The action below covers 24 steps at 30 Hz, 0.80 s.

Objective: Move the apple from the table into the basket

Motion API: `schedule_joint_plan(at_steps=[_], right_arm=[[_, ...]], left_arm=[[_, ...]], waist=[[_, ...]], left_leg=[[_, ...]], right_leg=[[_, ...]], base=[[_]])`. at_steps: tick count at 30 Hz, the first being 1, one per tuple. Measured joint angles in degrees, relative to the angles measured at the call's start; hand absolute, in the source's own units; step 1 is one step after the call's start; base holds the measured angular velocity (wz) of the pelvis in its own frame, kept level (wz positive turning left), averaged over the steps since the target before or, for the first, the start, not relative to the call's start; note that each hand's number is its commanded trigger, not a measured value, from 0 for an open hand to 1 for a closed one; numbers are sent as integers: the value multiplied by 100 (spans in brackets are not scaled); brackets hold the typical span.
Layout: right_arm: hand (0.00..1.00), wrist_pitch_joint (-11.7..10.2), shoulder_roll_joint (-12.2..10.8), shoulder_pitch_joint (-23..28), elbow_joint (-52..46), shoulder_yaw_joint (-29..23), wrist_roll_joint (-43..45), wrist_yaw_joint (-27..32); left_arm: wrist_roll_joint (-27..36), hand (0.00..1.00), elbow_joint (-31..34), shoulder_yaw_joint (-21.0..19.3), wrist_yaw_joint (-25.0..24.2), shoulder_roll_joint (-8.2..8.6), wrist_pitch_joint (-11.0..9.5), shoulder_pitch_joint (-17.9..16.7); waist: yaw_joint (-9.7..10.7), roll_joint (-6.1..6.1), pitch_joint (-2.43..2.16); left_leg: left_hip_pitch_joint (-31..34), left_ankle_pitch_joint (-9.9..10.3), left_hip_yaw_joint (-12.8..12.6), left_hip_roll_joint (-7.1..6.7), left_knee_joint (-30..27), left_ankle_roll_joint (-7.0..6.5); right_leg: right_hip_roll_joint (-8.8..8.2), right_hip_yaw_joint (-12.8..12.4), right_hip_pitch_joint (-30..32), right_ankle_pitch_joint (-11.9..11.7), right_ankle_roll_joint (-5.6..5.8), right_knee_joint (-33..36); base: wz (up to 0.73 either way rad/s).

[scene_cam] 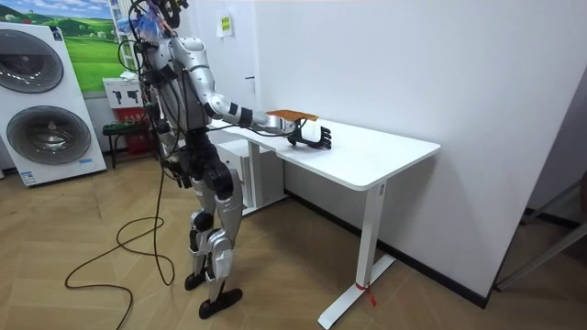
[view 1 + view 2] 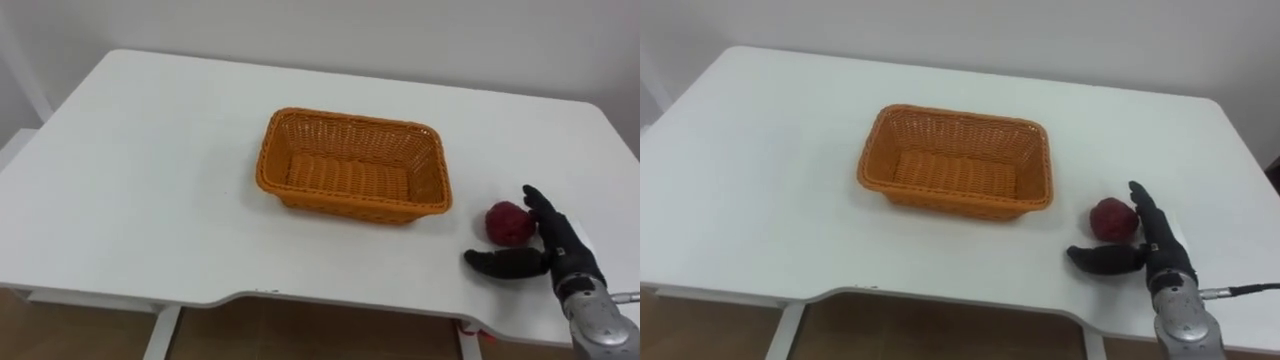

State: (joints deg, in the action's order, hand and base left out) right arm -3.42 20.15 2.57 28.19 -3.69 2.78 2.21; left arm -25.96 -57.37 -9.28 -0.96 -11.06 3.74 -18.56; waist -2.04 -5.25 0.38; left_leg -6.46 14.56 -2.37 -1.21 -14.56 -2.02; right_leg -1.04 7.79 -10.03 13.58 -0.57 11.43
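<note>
Closest to me, my right hand (image 2: 562, 245) lies low over the front right corner of the white table (image 2: 140, 180). Its fingers (image 2: 545, 212) are stretched straight and the thumb (image 2: 500, 263) is splayed out to the left, so it is open and grips nothing. The apple (image 2: 508, 222), dark red, sits on the tabletop in the crook between thumb and fingers. It is hard up against the fingers, though from this angle I cannot tell whether they actually touch it.

A little farther in and to the left of the apple stands the orange wicker basket (image 2: 340, 206). It is rectangular and upright, set near the middle of the table, with its woven floor in plain sight. The apple is outside it, near its right front corner but apart from it. Beyond the basket the tabletop runs bare and white to a pale wall (image 2: 400, 35).

From the room view, the robot stands upright on a wooden floor (image 1: 101, 229) at the table's long front side, with its right arm reaching out over the top. A white cabinet (image 1: 260, 174) stands under the table beside it. Behind the robot stand two white washing machines (image 1: 41, 101), with a green landscape poster (image 1: 92, 50) above them.
</note>
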Motion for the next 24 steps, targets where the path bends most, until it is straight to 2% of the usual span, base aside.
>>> schedule_joint_plan(at_steps=[3, 8, 14, 24], right_arm=[[100, 49, 36, -48, 7, -17, 12, 34], [100, 94, 220, -171, 79, -40, 128, 7], [100, 175, 224, -266, 175, -24, 212, -84], [100, 208, 224, -266, 174, -23, 201, -95]], left_arm=[[1, 0, 0, 25, -88, -50, 10, 1], [-6, 0, 0, 68, -125, -125, 15, 8], [-7, 0, 0, 72, -254, -146, 94, 18], [0, 0, 59, 109, -325, -151, 133, 54]], waist=[[6, -7, -5], [-5, -25, -22], [-36, -49, -40], [-150, -35, -33]], left_leg=[[-1, 0, 1, 1, 2, 0], [-8, -1, 14, 4, 4, 2], [-2, -2, 19, 8, 2, 4], [0, -2, -13, 40, 16, 3]], right_leg=[[0, 5, -1, 0, 0, -1], [2, 27, 0, 0, 0, 9], [4, 43, -1, 0, 0, 16], [4, 27, -4, 0, 0, 17]], base=[[0], [0], [0], [0]])
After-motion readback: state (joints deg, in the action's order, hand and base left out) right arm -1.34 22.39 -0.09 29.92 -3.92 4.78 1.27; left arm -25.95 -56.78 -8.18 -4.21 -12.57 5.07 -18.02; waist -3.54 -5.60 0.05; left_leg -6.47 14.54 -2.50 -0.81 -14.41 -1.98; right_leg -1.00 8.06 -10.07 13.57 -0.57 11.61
